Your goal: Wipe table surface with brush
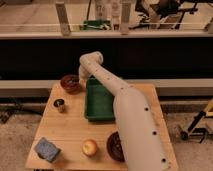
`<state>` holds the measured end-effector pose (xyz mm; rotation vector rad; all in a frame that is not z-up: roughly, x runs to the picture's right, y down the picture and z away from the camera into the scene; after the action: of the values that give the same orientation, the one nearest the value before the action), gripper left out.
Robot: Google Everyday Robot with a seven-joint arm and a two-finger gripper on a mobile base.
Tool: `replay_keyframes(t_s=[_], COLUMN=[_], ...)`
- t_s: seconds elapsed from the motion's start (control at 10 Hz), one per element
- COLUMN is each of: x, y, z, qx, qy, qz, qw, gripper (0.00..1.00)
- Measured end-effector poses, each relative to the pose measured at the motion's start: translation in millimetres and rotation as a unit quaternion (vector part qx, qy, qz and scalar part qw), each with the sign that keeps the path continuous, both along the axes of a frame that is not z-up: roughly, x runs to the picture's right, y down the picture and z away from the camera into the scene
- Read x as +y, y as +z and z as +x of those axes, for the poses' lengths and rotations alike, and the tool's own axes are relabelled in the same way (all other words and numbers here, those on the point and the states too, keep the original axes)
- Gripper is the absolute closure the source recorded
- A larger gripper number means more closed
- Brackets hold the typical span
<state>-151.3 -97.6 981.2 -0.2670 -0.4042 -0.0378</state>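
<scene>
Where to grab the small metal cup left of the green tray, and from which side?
Probably across its walls, from straight above: the metal cup stands upright on the table, apart from the green tray and the dark red bowl. The gripper, shut, sits at that bowl's rim, just behind the cup, so it must open first.

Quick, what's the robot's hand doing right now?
Hand: over the dark red bowl at the table's far left corner, shut; whether it holds anything cannot be told.
</scene>
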Motion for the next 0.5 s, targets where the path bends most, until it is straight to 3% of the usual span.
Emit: replay_keyframes(t_s=[0.3,0.5], x=[-10.1,-20.4], y=[-9.5,-26.2], z=[9.8,23.0], qx=[-0.021,-0.037], qy=[0.013,0.013], qz=[0.006,0.009], qw=[0.9997,0.9992], gripper=[1.0,1.0])
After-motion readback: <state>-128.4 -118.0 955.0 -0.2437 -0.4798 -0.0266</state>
